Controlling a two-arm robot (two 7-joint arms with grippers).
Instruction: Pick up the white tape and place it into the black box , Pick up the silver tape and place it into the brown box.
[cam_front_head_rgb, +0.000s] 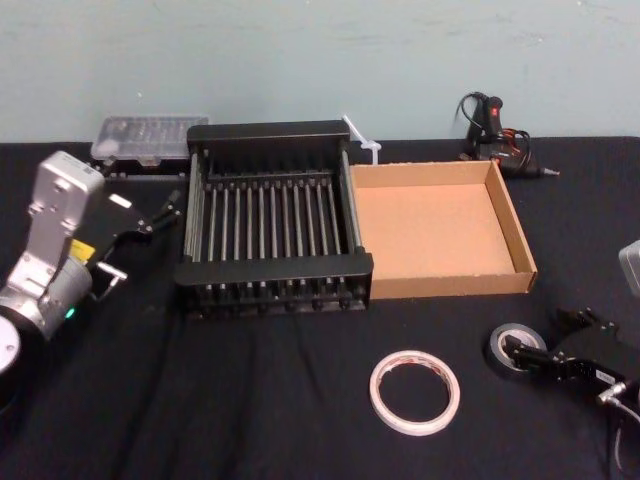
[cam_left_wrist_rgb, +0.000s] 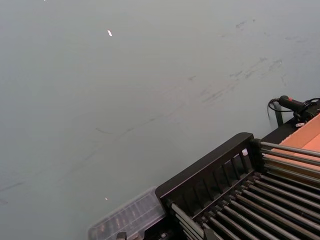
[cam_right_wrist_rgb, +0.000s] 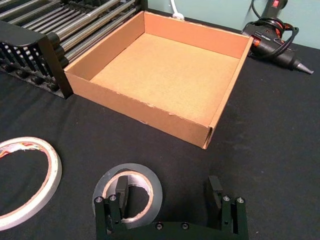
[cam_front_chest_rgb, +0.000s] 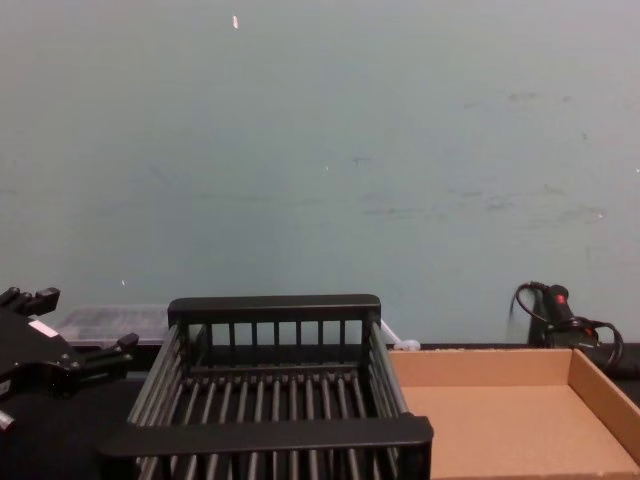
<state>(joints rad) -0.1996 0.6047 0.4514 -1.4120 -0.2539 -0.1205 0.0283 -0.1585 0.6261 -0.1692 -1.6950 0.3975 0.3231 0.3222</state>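
Note:
The silver tape (cam_front_head_rgb: 512, 349) (cam_right_wrist_rgb: 128, 192) lies flat on the black cloth in front of the brown box (cam_front_head_rgb: 450, 286) (cam_right_wrist_rgb: 145, 107). My right gripper (cam_front_head_rgb: 545, 337) (cam_right_wrist_rgb: 168, 192) is low over it and open. One finger stands inside the roll's centre hole and the other outside, with the roll's wall between them. The white tape (cam_front_head_rgb: 414, 392) (cam_right_wrist_rgb: 54, 172) lies flat on the cloth to the left of the silver tape. The black box (cam_front_head_rgb: 270, 270) (cam_front_chest_rgb: 265, 432) stands left of the brown box, touching it. My left gripper (cam_front_head_rgb: 165, 212) (cam_front_chest_rgb: 90, 320) is parked open beside the black box's left wall.
A clear plastic case (cam_front_head_rgb: 150, 138) sits to the left of the black box's back end. A black glue gun (cam_front_head_rgb: 495, 130) (cam_right_wrist_rgb: 272, 35) with its cable lies behind the brown box. A pale wall closes the table's far edge.

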